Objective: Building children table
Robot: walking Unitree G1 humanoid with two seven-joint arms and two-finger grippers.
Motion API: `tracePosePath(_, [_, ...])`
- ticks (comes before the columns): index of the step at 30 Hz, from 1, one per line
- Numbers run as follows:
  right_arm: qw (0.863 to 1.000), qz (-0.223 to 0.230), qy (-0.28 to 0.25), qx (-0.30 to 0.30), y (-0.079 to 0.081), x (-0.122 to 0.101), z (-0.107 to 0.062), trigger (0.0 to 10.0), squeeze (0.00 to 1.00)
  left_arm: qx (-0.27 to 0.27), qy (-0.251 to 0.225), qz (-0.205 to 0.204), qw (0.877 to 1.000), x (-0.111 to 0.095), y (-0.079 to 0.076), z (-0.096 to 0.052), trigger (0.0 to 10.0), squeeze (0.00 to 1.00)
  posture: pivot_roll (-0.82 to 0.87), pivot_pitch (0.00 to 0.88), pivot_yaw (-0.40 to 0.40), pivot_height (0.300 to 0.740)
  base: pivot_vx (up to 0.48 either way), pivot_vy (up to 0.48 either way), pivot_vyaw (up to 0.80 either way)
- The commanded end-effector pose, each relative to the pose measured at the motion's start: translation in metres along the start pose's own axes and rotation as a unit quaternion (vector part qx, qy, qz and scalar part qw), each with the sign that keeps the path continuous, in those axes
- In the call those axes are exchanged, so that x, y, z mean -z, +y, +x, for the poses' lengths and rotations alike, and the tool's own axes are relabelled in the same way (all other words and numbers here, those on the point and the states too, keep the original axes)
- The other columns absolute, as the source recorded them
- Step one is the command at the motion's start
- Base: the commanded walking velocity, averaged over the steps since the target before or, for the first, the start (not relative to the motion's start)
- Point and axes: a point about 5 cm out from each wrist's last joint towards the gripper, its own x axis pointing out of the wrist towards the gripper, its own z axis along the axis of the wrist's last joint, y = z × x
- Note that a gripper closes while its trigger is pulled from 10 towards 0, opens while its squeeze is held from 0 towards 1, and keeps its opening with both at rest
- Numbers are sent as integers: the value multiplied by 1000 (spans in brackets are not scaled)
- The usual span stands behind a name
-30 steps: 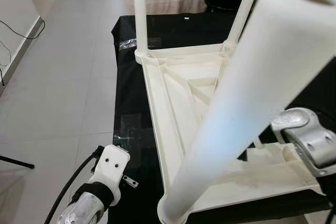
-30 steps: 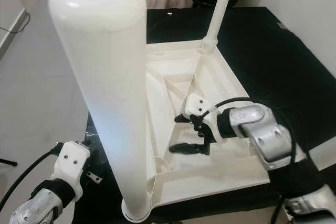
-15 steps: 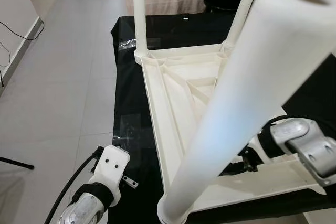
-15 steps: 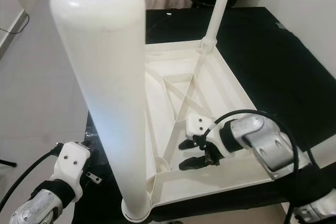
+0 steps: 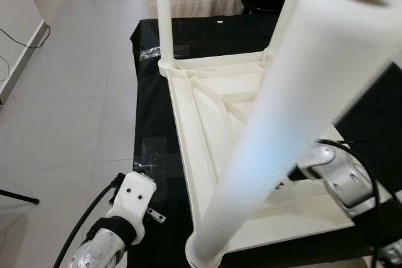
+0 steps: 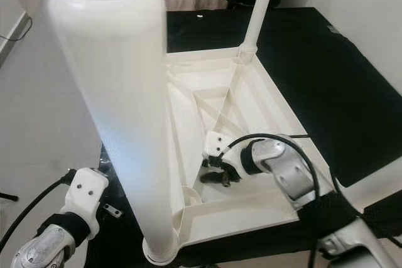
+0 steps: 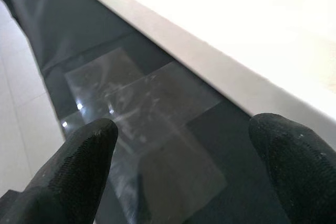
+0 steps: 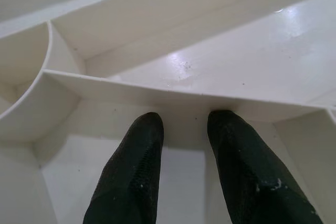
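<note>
**Upturned children's table on black cloth**

Grey tile floor [image 5: 69, 92] surrounds the black-draped table [image 6: 326, 73]. The white children's table [image 6: 251, 101] lies legs-up on it. The right claw [image 8: 181, 129], slightly parted and empty, sits among its ribs. The left claw [image 7: 184, 145] gapes over clear tape [image 7: 142, 108].

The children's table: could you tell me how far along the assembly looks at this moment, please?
Done: the white tabletop lies upside down on the black cloth with three legs standing in its corner sockets, including the near leg. In hand: the right gripper reaches into the ribbed underside beside a rib, holding nothing. The left gripper waits open beside the tabletop. Left: whether a fourth leg is fitted cannot be seen.
</note>
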Motion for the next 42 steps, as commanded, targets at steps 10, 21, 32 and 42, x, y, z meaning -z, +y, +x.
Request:
tracePosePath(10, [996, 6, -75, 49, -1, -40, 30, 10000, 0, 2, 2, 1, 1000, 1, -3, 0, 10000, 0, 10, 178, -58, 740, 0, 0, 0])
tracePosePath(21, [994, 29, -101, 3, 18, -53, 44, 10000, 0, -15, 0, 6, 1000, 1, 0, 1, 10000, 0, 15, 169, -64, 740, 0, 0, 0])
tracePosePath(32, [991, 58, -120, -11, 28, -63, 52, 10000, 0, -157, 17, 51, 986, 4, 42, -2, 10000, 0, 25, 161, -60, 740, 0, 0, 0])
tracePosePath(42, [992, 46, -107, 39, 14, -51, 43, 10000, 0, -160, 16, 42, 986, 6, 35, -6, 10000, 0, 25, 164, -57, 740, 0, 0, 0])
